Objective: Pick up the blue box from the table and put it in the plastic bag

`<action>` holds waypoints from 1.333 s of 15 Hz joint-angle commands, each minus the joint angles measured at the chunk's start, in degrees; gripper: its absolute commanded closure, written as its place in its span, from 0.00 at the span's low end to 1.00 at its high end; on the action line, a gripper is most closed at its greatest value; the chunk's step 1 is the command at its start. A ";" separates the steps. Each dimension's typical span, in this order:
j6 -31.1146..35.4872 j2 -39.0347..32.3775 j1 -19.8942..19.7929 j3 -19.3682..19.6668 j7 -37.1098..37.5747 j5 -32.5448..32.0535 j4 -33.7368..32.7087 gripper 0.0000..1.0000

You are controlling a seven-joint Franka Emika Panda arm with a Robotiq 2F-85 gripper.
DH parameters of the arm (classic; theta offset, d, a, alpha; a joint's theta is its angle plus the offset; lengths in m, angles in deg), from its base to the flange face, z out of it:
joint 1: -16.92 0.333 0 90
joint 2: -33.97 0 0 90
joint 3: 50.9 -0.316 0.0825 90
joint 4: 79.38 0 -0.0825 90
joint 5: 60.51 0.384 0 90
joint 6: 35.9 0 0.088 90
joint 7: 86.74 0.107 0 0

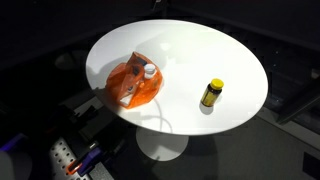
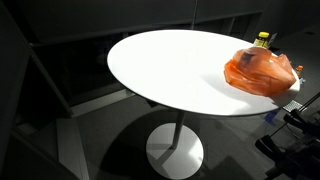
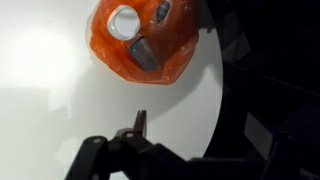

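An orange plastic bag lies on the round white table; it also shows in the other exterior view and in the wrist view. In the wrist view, a grey-blue box lies inside the bag next to a white round cap. My gripper is above the table edge, apart from the bag and empty. One dark fingertip shows against the white top. The other finger is lost against the dark floor. The jaws look spread open. Dark equipment shows at the lower right of one exterior view.
A dark amber bottle with a yellow cap stands on the table away from the bag; it peeks out behind the bag in an exterior view. The floor around the table is dark. Equipment sits by the table's edge.
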 commanded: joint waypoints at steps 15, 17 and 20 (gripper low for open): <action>7.53 14.22 3.61 -0.67 54.79 -20.64 5.64 0.00; 8.12 15.20 3.50 -1.14 61.02 -23.52 6.51 0.00; 7.51 13.93 3.70 -0.82 61.69 -24.47 5.25 0.00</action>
